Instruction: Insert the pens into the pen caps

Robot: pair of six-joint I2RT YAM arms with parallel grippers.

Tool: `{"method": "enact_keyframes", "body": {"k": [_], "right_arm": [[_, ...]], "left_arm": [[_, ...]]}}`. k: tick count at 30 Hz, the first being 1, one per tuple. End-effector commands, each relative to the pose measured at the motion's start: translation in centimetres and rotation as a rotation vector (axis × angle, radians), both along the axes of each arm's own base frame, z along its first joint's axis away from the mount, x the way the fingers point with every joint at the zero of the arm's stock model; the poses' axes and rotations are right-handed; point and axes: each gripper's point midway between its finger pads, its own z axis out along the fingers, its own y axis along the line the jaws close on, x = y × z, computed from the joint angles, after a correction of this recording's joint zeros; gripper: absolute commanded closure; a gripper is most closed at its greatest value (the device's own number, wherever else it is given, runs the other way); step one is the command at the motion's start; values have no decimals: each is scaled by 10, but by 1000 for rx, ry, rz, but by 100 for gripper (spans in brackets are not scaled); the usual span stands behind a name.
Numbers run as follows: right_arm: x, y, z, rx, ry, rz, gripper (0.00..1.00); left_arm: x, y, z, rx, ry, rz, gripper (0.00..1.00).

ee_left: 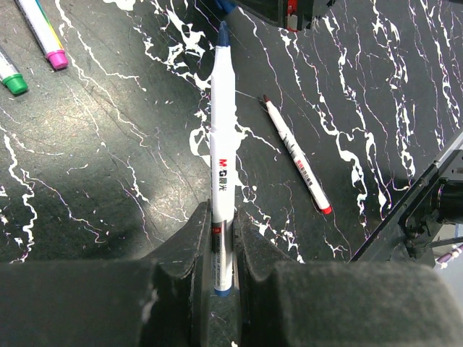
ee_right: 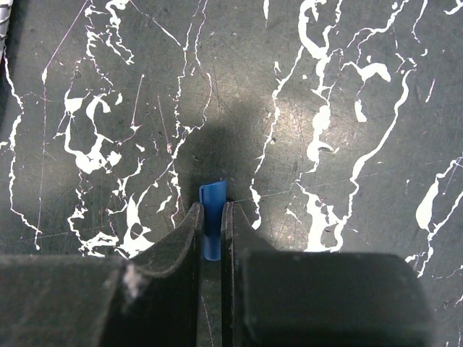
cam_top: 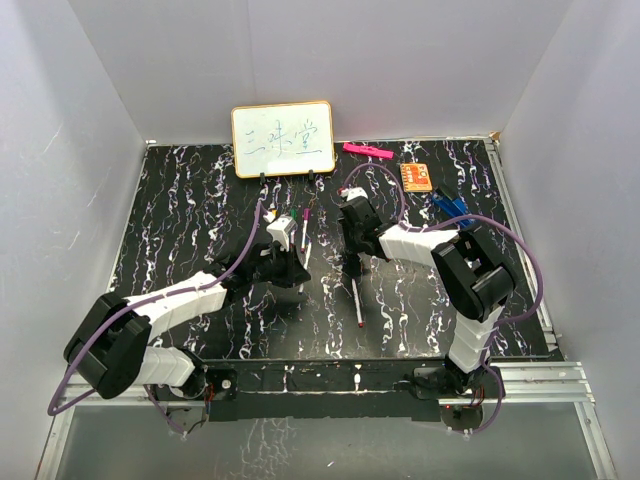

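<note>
Gripped by its tail in the closed left hand [ee_left: 223, 242] - a slim white pen [ee_left: 223, 137], blue tip pointing out over the bench [ee_left: 108, 181]. Pinched in the closed right hand [ee_right: 211, 217], a small blue cap [ee_right: 213, 196]. Best to line up cap mouth and tip first, then push straight and gently, without twisting.

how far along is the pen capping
Done: nothing clearly capped; whether the green-ended pen and pink-ended pen are capped is unclear. In hand: left gripper jaws shut on the blue-tipped pen, right gripper jaws shut on the blue cap, not yet joined. Left: that join, plus the red-tipped pen lying bare on the table.
</note>
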Motion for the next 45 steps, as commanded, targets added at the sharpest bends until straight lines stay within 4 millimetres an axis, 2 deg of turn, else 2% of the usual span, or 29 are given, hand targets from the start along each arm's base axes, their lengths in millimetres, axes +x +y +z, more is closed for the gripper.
{"method": "enact_keyframes", "body": {"k": [1, 5, 10, 11, 16, 25, 31, 38, 45], "right_arm": [[-23, -8, -27, -47, 116, -12, 100], [-3, 6, 4, 15, 41, -24, 100], [14, 24, 57, 150, -84, -25, 100], [16, 27, 76, 190, -122, -24, 100], [13, 31, 134, 365, -276, -41, 100], [-12, 24, 205, 606, -489, -14, 100], [-31, 23, 229, 744, -562, 18, 100], [-52, 22, 251, 909, -651, 67, 100], [-59, 23, 258, 983, -667, 78, 100]], "left_arm": [[6, -5, 19, -30, -50, -11, 100], [5, -7, 21, -36, -56, -28, 100], [1, -10, 25, -65, -54, -43, 100], [0, -11, 27, -77, -55, -49, 100], [-8, -23, 38, -136, -83, -101, 100], [-25, -53, 58, -225, -114, -186, 100], [-21, -64, 74, -258, -157, -195, 100], [-16, -70, 79, -286, -167, -186, 100], [-14, -77, 81, -299, -170, -194, 100]]}}
